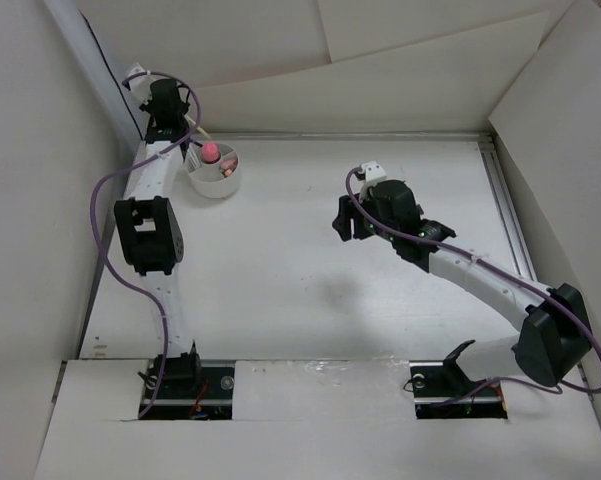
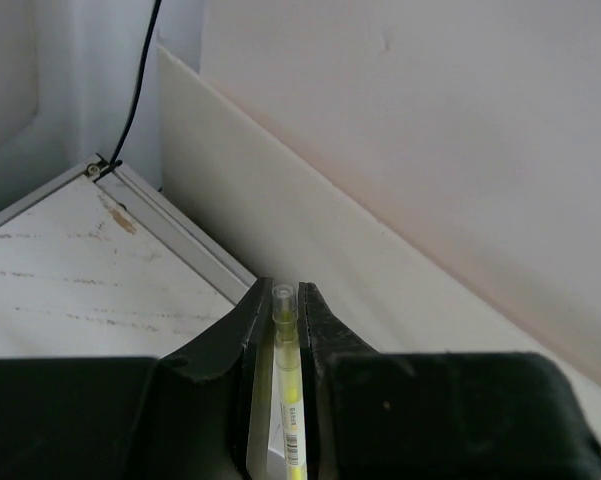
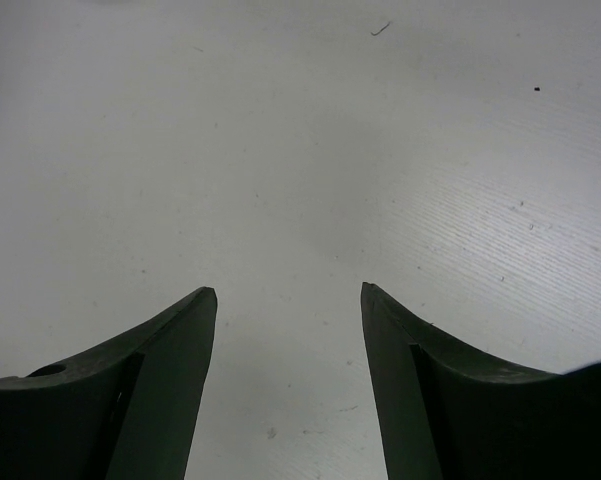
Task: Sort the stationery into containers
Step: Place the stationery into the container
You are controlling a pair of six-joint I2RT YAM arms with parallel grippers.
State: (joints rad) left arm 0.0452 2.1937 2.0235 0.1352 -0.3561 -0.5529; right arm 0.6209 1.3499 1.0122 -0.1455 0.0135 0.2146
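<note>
My left gripper point(image 2: 284, 290) is shut on a thin yellow pen point(image 2: 286, 345), which lies lengthways between the jaws with its clear cap at the fingertips. Seen from above, this gripper point(image 1: 167, 112) is raised at the back left corner, just left of the round white cup point(image 1: 218, 185). A tube with a round pink cap point(image 1: 211, 152) stands in the cup, with small pink pieces point(image 1: 230, 166) beside it. My right gripper point(image 1: 347, 220) hangs over the middle of the table. Its jaws point(image 3: 288, 292) are open, with only bare table between them.
White walls enclose the table at the back and on both sides. A metal rail point(image 2: 175, 235) runs along the foot of the back wall, and another point(image 1: 508, 215) along the right edge. A purple cable point(image 1: 100, 215) loops out beside the left arm.
</note>
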